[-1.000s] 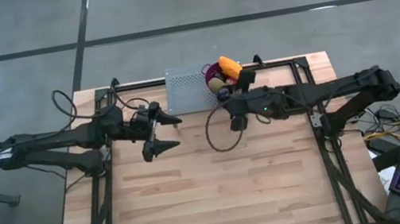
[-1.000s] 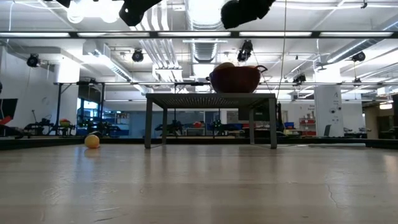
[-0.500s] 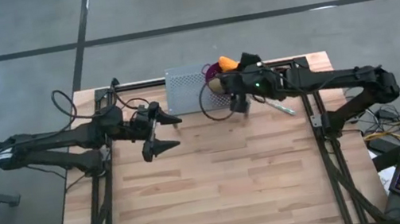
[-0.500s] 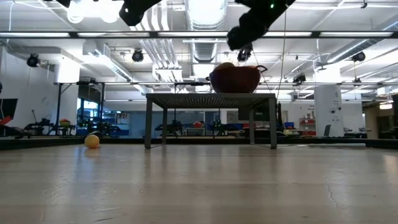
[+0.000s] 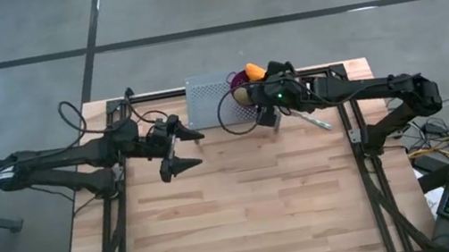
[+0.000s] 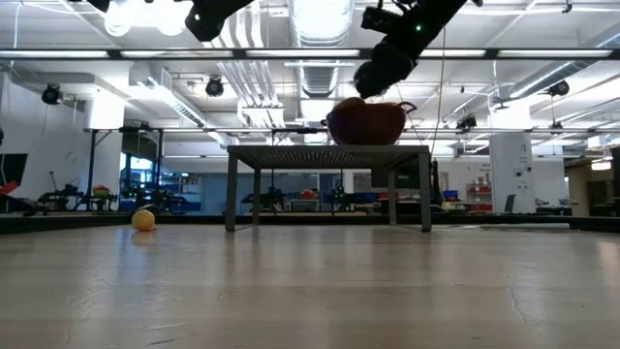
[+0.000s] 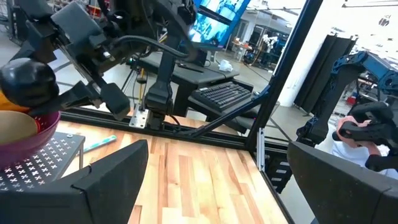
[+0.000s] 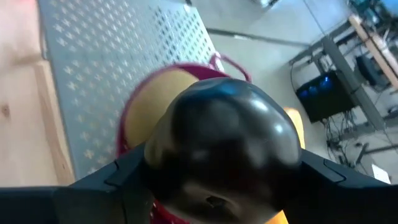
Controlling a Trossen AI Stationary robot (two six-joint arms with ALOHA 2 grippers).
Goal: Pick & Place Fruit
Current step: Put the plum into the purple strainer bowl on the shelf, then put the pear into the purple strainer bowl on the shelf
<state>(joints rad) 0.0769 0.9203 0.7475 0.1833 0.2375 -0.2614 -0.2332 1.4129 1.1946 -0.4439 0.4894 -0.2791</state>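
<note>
I've got the near-black fruit [image 8: 224, 149] clamped across its middle in my right gripper [image 5: 264, 102], poised over the purple bowl [image 8: 134, 118]. Looks smooth, rigid, light; could slip. Left gripper [image 5: 176, 152] waits wide open, empty.

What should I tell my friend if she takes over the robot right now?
Right gripper: shut on a near-black round fruit, hanging just above the purple bowl.
Left gripper: open, holding nothing, waiting over the table's left side.
The bowl sits on a grey perforated stand at the table's back edge and already holds an orange fruit and a yellowish one.
A small orange ball lies on the table, and a thin utensil lies by the right arm.
Still to do: drop the black fruit in, then fetch the ball.
</note>
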